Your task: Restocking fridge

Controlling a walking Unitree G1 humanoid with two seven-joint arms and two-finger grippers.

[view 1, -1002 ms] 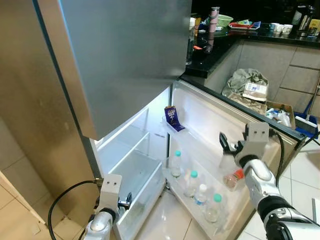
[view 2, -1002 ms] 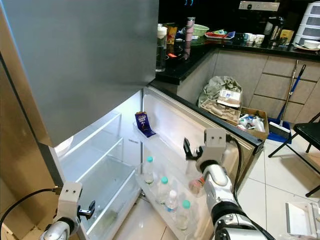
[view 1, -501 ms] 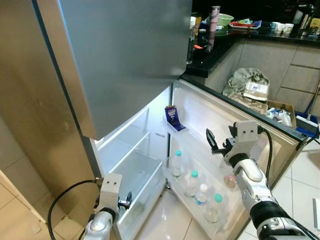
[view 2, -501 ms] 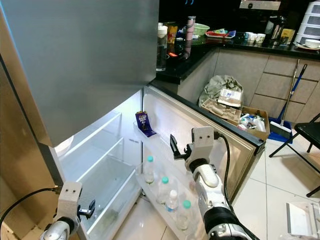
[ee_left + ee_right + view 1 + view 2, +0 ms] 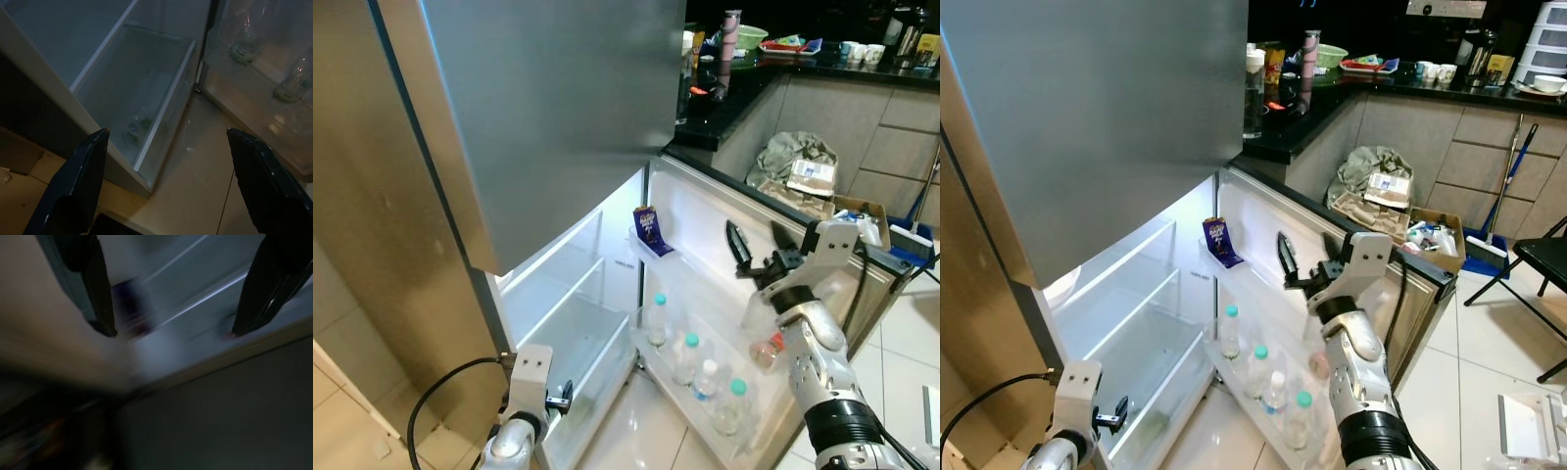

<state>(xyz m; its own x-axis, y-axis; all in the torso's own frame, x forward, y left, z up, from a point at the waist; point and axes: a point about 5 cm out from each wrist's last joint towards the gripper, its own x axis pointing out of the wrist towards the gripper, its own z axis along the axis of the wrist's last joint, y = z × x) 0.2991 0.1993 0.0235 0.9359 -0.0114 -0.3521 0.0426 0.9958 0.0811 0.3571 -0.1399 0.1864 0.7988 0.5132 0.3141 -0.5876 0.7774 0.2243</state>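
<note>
A: Left gripper (image 5: 164, 183) hangs low by the fridge (image 5: 558, 323) drawer, fingers spread, holding nothing.

B: Right gripper (image 5: 759, 250), released too, hovers above the door shelf (image 5: 690, 387) edge; bottles (image 5: 690, 357) sit there. Risk: arm clips one, topples it.

Brushed matt steel fridge door (image 5: 558, 108), clear plastic bottles (image 5: 688, 358), translucent crisper drawer (image 5: 142, 93), glossy floor tiles (image 5: 646, 431).

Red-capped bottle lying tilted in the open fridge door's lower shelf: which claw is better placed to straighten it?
Right. The right claw hangs open above the door shelf, near the red-capped bottle. The left claw is low by the clear fridge drawer.
</note>
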